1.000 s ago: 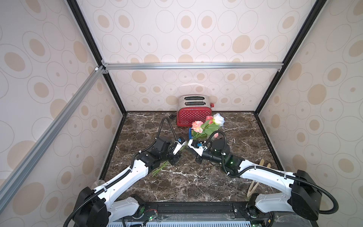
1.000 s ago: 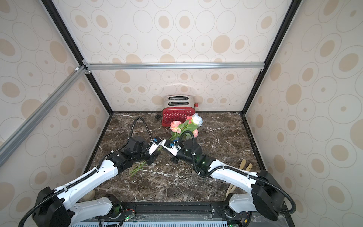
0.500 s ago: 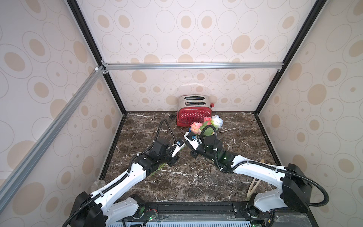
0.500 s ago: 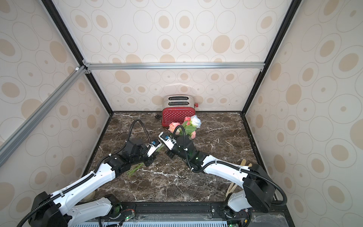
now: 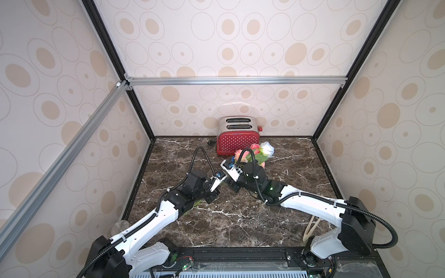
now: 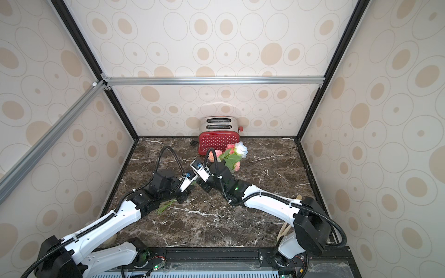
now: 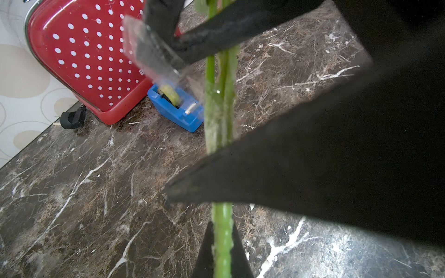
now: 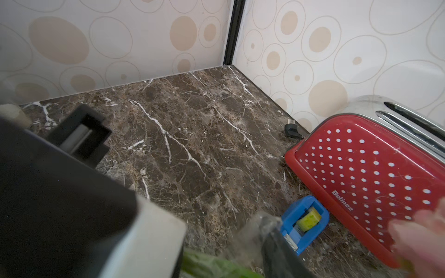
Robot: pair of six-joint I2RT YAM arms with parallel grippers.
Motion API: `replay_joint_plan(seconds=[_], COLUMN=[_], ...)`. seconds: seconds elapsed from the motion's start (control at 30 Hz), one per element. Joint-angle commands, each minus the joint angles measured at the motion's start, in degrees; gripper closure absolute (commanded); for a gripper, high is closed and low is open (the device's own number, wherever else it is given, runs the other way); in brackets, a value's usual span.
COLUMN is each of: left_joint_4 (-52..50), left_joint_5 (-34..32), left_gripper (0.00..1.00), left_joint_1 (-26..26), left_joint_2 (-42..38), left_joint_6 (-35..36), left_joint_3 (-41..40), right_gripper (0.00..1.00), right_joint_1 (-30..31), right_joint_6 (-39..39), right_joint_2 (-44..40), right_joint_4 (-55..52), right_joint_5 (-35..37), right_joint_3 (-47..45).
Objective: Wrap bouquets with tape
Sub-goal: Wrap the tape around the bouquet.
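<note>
L pincer (image 5: 212, 195) pinches stems (image 7: 218, 108) to steady them; R pincer (image 5: 233, 187) spread astride, tape strip (image 7: 149, 55) clinging, ready to wrap.

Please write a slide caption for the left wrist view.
Left gripper clamps the stems; a clear tape strip beside them, dispenser and toaster behind.

Table surface and what sits on it

Dark brown marble-pattern table (image 5: 240, 216) with white veins, closed in by walls on three sides. Red white-dotted toaster with a chrome top (image 5: 237, 142) stands at the back wall, about mid-width. Small blue plastic tape dispenser (image 7: 178, 108) lies just in front of the toaster's lower edge and carries a yellowish tape roll (image 8: 309, 219). Black plug (image 7: 72, 118) lies beside the toaster by the wall. Pale wooden sticks (image 5: 311, 227) rest near the front right corner.
</note>
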Motion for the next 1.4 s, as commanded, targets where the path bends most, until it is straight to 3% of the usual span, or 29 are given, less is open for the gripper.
replay_joint_plan(seconds=[0.0, 0.23, 0.4, 0.6, 0.7, 0.77, 0.8, 1.37], left_joint_4=[-1.89, -2.87, -2.94, -2.4, -2.82, -2.57, -2.65, -0.36], left_joint_5=[4.34, 7.19, 6.7, 3.63, 4.6, 4.05, 4.16, 2.73], left_gripper=[1.0, 1.0, 1.0, 1.0, 1.0, 1.0, 1.0, 1.0], left_joint_1=[-1.36, -1.37, -1.41, -1.45, -1.49, -1.4, -1.42, -1.36], left_joint_2=[-0.93, -0.39, 0.26, 1.18, 1.84, 2.18, 2.4, 2.25], left_joint_6=[3.23, 2.79, 2.19, 0.1, 0.04, -0.94, -0.91, -4.69], left_joint_3=[-0.91, -1.43, -1.64, -1.06, -0.66, -0.97, -0.89, -0.47], right_gripper=[0.45, 0.36, 0.37, 0.37, 0.3, 0.04, 0.0, 0.01], right_joint_1=[-0.37, -0.38, -0.32, -0.33, -0.38, -0.36, -0.39, -0.29], right_joint_6=[-1.42, -6.64, -11.08, -17.99, -20.91, -22.01, -22.99, -24.13], right_joint_2=[0.73, 2.31, 3.39, 2.04, -0.06, -1.62, -2.26, -14.92], right_joint_4=[2.71, 0.3, -1.27, -0.01, 1.94, 1.9, 1.16, -8.91], right_joint_5=[6.52, 7.22, 7.37, 1.74, -0.6, -2.23, -3.18, -0.85], right_joint_3=[5.07, 10.15, 12.82, 10.49, 7.59, 6.46, 6.18, 3.02])
